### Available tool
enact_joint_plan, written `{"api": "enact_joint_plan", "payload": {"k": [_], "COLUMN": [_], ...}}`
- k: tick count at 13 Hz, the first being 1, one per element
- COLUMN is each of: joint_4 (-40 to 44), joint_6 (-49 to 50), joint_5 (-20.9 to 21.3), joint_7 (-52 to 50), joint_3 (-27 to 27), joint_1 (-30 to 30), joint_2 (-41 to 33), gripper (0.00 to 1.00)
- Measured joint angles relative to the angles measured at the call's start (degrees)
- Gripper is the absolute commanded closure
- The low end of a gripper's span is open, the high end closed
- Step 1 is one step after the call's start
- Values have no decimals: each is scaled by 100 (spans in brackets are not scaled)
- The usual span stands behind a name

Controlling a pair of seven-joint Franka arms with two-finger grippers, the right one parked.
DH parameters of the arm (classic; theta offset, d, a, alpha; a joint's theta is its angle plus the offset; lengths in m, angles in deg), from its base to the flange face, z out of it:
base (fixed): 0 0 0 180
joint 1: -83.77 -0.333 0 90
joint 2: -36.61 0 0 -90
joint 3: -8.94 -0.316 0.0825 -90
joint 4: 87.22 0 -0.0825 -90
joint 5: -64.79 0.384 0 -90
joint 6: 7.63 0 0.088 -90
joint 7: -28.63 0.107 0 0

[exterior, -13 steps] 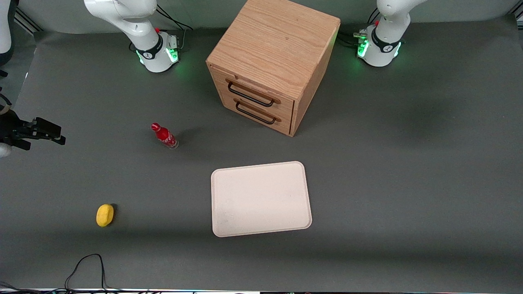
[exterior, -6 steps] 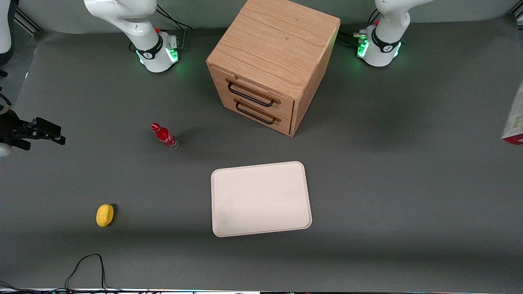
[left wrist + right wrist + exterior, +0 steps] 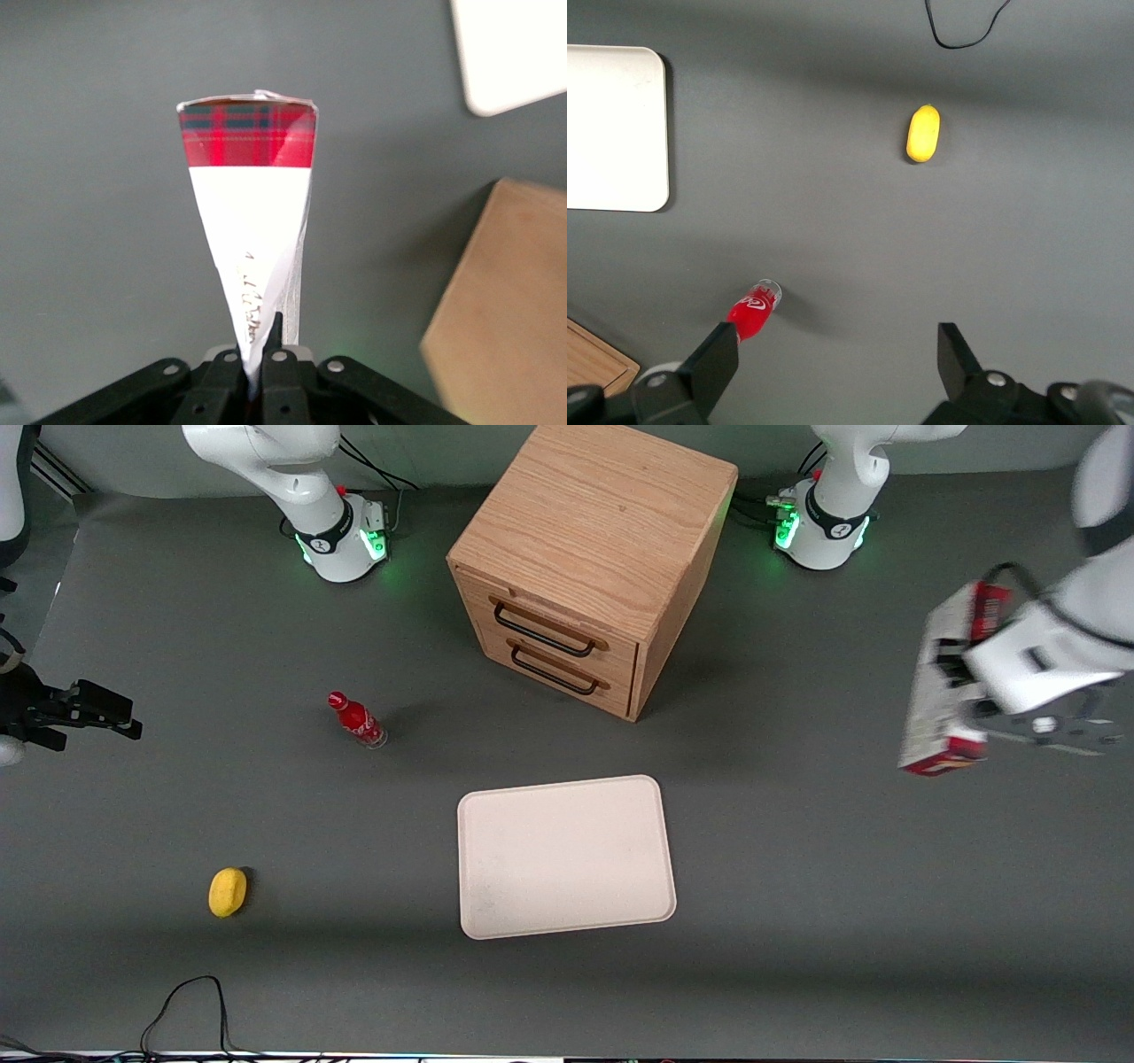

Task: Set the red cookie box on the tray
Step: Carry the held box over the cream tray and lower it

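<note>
My left gripper (image 3: 961, 691) is shut on the red cookie box (image 3: 941, 691) and holds it up in the air at the working arm's end of the table. The box hangs nearly upright, its pale printed face showing, with red edges at top and bottom. In the left wrist view the box (image 3: 252, 221) stands edge-on between my shut fingers (image 3: 276, 332), its red tartan end away from the camera. The cream tray (image 3: 564, 856) lies flat on the grey mat, nearer the front camera than the cabinet, with nothing on it. A tray corner (image 3: 514, 53) shows in the left wrist view.
A wooden cabinet (image 3: 589, 558) with two drawers stands at the back middle; its side (image 3: 505, 310) shows in the left wrist view. A small red bottle (image 3: 356, 720) and a yellow lemon-like object (image 3: 227, 891) lie toward the parked arm's end. A black cable (image 3: 190, 1010) lies near the front edge.
The left arm has swung in from outside the front view, carrying the cookie box toward the middle of the table. Nothing else has moved.
</note>
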Motion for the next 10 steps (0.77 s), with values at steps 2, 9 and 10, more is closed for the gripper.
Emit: {"api": "enact_joint_plan", "payload": {"k": [2,9,10], "joint_4": [409,976,995], "joint_6": [-466,-2657,-2836], "joint_5": [-46,-49,-48], "joint_7": [-1207,-3054,-3096], "joint_3": [344,577,563], "joint_1": [444,1357,1353], "joint_2": [607,2512,2669], "gripper": [100,100,100]}}
